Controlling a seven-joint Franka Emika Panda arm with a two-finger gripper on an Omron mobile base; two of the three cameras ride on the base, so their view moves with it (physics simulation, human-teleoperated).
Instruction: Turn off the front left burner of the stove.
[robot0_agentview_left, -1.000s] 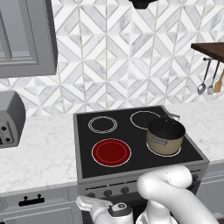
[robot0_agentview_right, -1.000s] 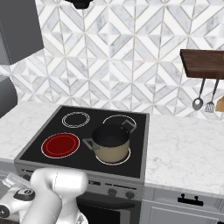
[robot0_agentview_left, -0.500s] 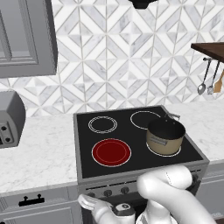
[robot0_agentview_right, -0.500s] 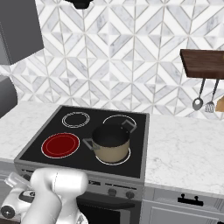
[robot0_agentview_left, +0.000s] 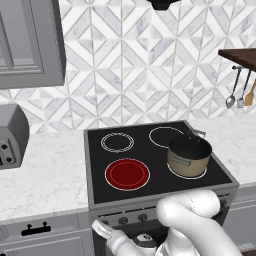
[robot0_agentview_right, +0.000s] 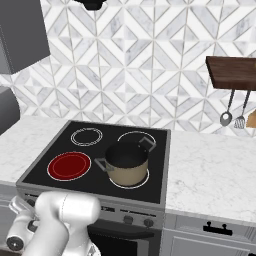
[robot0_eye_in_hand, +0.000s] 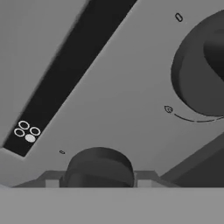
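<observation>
You've got the flat black glass stove (robot0_agentview_left: 155, 170) set into the white marble counter (robot0_agentview_left: 45, 175), and its wide double-ringed front left burner (robot0_agentview_left: 127, 174) has a disc glowing red, nearest the front edge on the left side. A tan pot with a dark inside (robot0_agentview_left: 188, 156) sits on the front right burner, and the small double-ring burner (robot0_agentview_left: 117, 142) behind the red one is dark. The white arm bends down in front of the grey metal front panel (robot0_agentview_right: 125, 215), with the hand (robot0_agentview_left: 101, 229) low at the panel's left end. In the hand view a small dark round knob (robot0_eye_in_hand: 99, 167) sits right at the bottom between the finger tips, and a second larger-looking dark knob (robot0_eye_in_hand: 201, 74) is at upper right, apart from it. You can't tell whether the hand is clamped on the knob or loose around it. A grey toaster (robot0_agentview_left: 11, 135) stands on the counter at left, and metal utensils (robot0_agentview_left: 239, 90) hang under a dark wooden shelf (robot0_agentview_right: 232, 72) at right.
</observation>
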